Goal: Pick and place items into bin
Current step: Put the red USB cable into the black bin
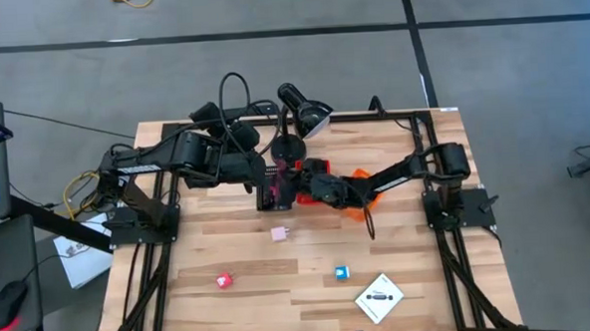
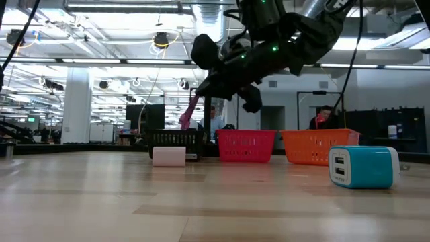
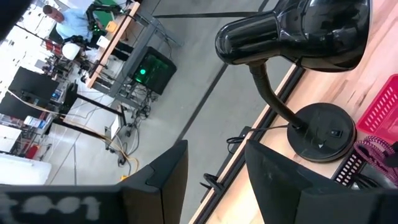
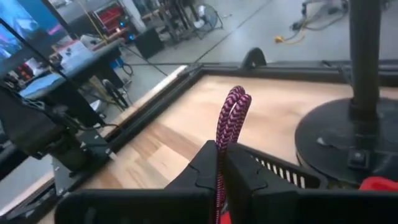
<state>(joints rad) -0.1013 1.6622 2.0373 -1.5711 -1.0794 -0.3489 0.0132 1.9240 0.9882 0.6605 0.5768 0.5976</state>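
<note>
Held item: a maroon braided cord (image 4: 231,118), folded into a loop, stands up out of my right gripper (image 4: 222,163); its jaws are pinched tight on it.
Where it is: in the air over the far middle of the counter (image 1: 231,308), above the black bin and just beside the black desk lamp (image 1: 302,107).
Step in hand: I judge this as carry-and-drop, the cord poised over the bin and not yet let go.
Next move: I'd lower the cord toward the black bin, then part the jaws, keeping clear of the lamp base.
Left gripper (image 3: 214,180): close alongside near the lamp, jaws partly apart with nothing between them.
Other bins: a red bin and an orange bin (image 1: 361,198) under the right arm.
Still to pick: white-pink piece (image 1: 279,232), red-pink piece (image 1: 223,280), blue cube (image 1: 342,273), white square card (image 1: 379,298), all loose on the near counter.
</note>
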